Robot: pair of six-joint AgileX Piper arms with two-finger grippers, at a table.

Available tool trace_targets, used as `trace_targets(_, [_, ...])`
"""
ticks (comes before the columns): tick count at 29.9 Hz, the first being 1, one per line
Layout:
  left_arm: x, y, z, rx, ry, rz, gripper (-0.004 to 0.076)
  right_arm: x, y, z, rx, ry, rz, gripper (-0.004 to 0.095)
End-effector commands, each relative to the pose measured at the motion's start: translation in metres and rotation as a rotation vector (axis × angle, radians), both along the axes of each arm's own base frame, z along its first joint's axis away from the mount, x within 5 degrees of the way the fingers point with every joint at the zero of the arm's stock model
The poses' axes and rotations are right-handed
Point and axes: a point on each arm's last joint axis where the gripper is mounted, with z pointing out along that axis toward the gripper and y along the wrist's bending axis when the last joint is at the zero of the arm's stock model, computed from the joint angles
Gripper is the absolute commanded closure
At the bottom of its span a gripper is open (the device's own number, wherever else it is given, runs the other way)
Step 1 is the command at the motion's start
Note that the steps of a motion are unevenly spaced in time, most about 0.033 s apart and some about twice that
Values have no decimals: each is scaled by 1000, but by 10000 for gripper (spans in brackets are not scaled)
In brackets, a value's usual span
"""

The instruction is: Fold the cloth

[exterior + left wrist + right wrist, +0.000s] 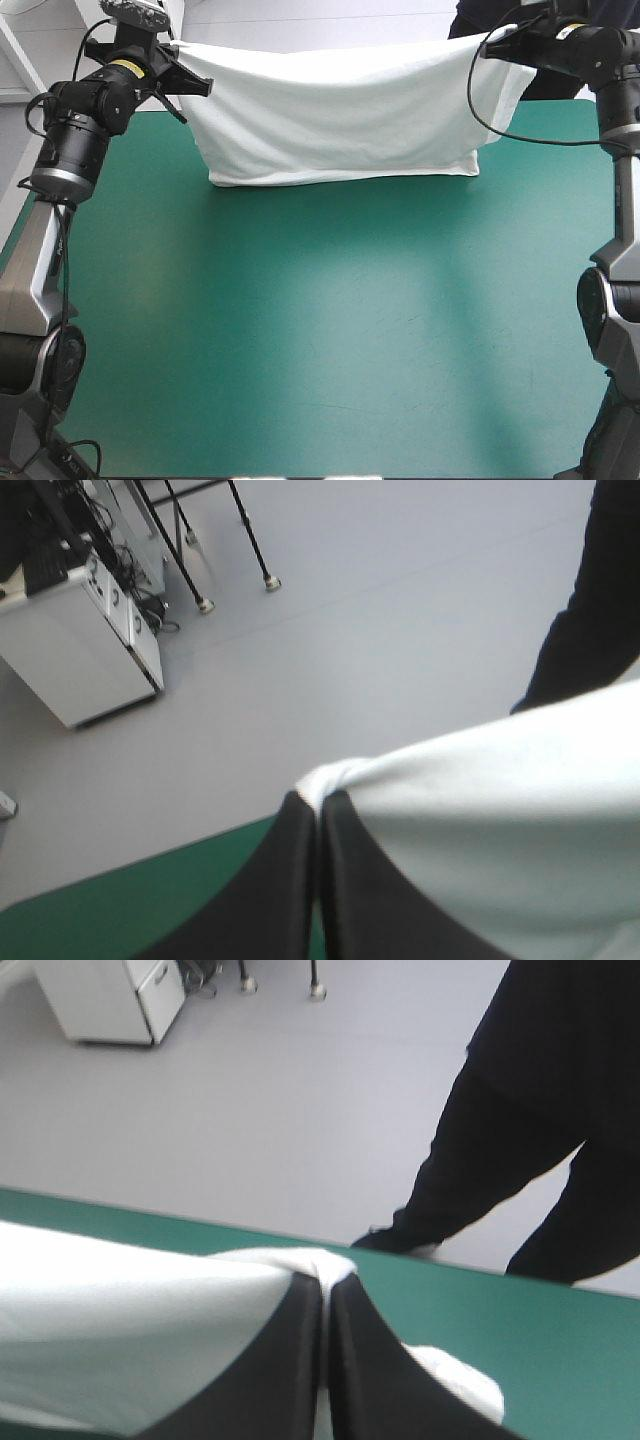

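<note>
The white T-shirt (pixel 340 110) hangs stretched between both raised arms over the far part of the teal-green table (pixel 330 330), its lower hem resting on the cover near the far edge. My left gripper (pixel 185 75) is shut on the T-shirt's left top corner; in the left wrist view its fingers (pixel 290 880) meet in an arch with a white pinch of T-shirt (pixel 470 810) at the tip. My right gripper (pixel 510 45) is shut on the right top corner. In the right wrist view, the T-shirt (pixel 130 1330) bunches at the tip of my black fingers (pixel 370 1370).
The near and middle stretch of the teal-green cover lies bare below the hanging T-shirt. The table's far edge (pixel 520 1280) runs just beyond the right gripper, and a strip of cover (pixel 120 910) shows beside the left one.
</note>
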Motion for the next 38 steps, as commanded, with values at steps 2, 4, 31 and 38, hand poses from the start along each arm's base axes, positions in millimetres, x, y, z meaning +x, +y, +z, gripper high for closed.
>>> trace_targets(2, [-13,1,14,-46,19,10,746,-12,-1,12,-3,12,31,925])
trace_targets(4, [-11,1,2,-37,120,11,746,-11,0,4,-9,62,42,925])
trace_targets(31, [-107,-2,-85,-39,909,-114,746,-119,5,-105,-74,622,105,925])
trace_targets(38, [-141,2,-119,-35,1036,-106,746,-150,6,-142,-65,752,118,925])
